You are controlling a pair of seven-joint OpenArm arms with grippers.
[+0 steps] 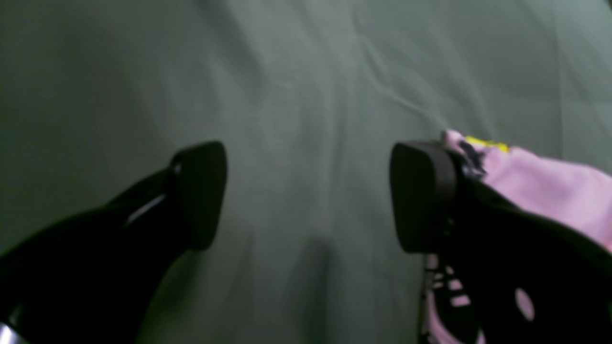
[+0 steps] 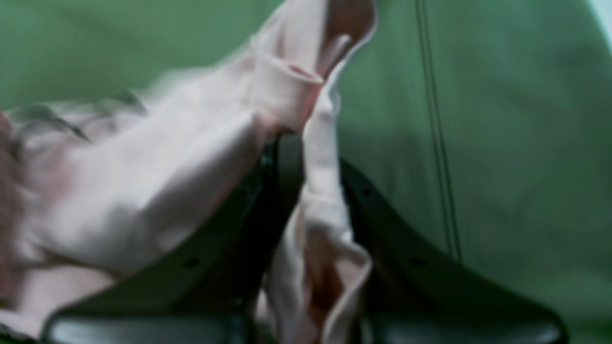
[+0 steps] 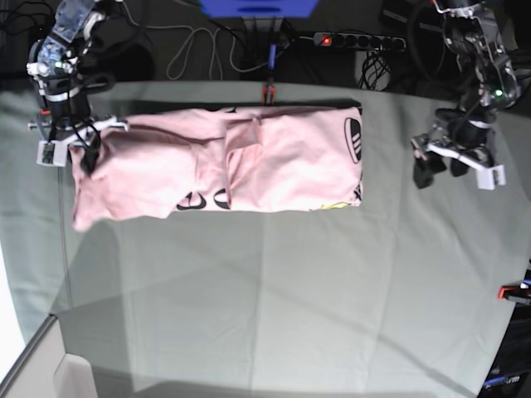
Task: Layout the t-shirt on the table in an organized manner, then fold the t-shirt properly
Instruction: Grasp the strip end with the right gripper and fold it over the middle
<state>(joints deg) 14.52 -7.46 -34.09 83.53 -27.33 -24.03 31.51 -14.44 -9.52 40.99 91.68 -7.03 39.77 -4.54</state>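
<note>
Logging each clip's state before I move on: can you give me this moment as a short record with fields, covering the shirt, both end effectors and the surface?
t-shirt: pale pink, lying as a long band across the far part of the table, black lettering showing at its edges
right end effector: shut on the t-shirt's end, fabric pinched between its fingers
left end effector: open, holding nothing, beside the shirt's other end
table: grey-green creased cloth
fold status: not finished

**Blur and cut-offs all round**

Both wrist views were soft. We lost the t-shirt behind the left gripper finger and off the right edge; its lettering was unreadable. The right gripper fingertips were buried in cloth.
</note>
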